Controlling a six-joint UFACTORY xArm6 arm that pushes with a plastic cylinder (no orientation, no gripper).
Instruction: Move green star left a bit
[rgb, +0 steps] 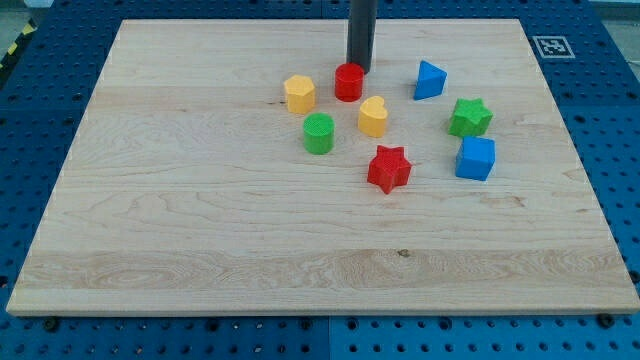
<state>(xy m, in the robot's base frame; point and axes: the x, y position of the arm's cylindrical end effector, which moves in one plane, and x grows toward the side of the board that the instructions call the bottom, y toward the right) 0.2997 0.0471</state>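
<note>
The green star (470, 117) lies on the wooden board (200, 220) at the view's right, above the blue cube (475, 158) and below-right of the blue triangular block (430, 80). My tip (359, 69) stands near the view's top centre, just above and right of the red cylinder (348, 82), close to it or touching. The tip is well to the left of the green star, about a hundred pixels away, with the blue triangular block between them.
A yellow hexagonal block (299, 93) lies left of the red cylinder. A yellow heart (373, 116), a green cylinder (318, 133) and a red star (389, 168) lie around the middle. A marker tag (551, 46) sits at the board's top right corner.
</note>
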